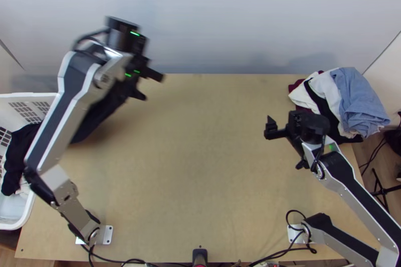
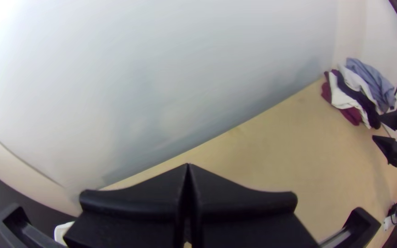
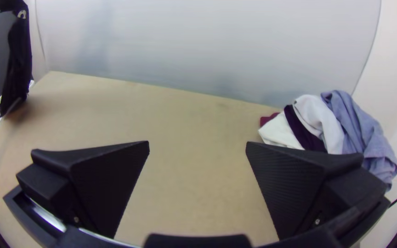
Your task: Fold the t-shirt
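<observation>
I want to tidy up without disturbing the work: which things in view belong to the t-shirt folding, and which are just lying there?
For the job:
dark garment, probably the t-shirt, hanging by the basket
left gripper, shut on it
right gripper, open

Just lying there:
clothes pile, at the table's far right corner
white basket, at the left

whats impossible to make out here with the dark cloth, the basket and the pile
- Dark cloth's full outline: top view, behind the left arm and blurred
- Its upper end: right wrist view, cut off by the top edge
- Where the left jaws pinch it: left wrist view, behind the jaws
- Basket's far side: top view, cut off by the left edge
- Pile's lowest layers: top view, under upper clothes
</observation>
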Controlling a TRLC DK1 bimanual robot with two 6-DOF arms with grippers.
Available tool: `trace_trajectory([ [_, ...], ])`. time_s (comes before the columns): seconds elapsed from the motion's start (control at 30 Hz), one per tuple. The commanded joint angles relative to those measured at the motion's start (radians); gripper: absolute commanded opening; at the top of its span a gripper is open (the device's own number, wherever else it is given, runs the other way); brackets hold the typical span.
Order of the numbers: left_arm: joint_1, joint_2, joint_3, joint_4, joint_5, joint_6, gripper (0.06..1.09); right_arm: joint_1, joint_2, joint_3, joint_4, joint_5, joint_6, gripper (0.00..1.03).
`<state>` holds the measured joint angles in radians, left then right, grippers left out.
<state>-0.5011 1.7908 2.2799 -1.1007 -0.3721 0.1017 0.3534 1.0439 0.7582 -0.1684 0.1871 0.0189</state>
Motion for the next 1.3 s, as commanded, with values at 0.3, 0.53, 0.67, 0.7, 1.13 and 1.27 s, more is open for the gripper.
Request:
trace_trajectory([
  [0.3,-0.494,0.176,0.041,0.233,-0.022,0.029,0.10,-0.278,-0.087,-0.235,0.044,-0.011,0.009,0.98],
  [0.53,-0.646,0.234,0.056,0.344,0.021,0.087,0.10,-0.303,-0.117,-0.330,0.087,-0.011,0.023,0.98],
  [0.67,-0.694,0.265,0.063,0.426,0.079,0.104,0.10,-0.310,-0.116,-0.375,0.122,-0.011,0.026,0.98],
  [0.7,-0.699,0.279,0.063,0.437,0.088,0.108,0.10,-0.314,-0.114,-0.382,0.135,-0.011,0.026,0.98],
  [1.13,-0.674,0.398,0.061,0.446,0.019,0.119,1.04,-0.407,-0.073,-0.381,0.239,-0.011,0.023,0.98],
  [1.27,-0.602,0.355,0.050,0.364,-0.039,0.102,1.04,-0.452,-0.079,-0.327,0.165,-0.020,0.042,0.98],
])
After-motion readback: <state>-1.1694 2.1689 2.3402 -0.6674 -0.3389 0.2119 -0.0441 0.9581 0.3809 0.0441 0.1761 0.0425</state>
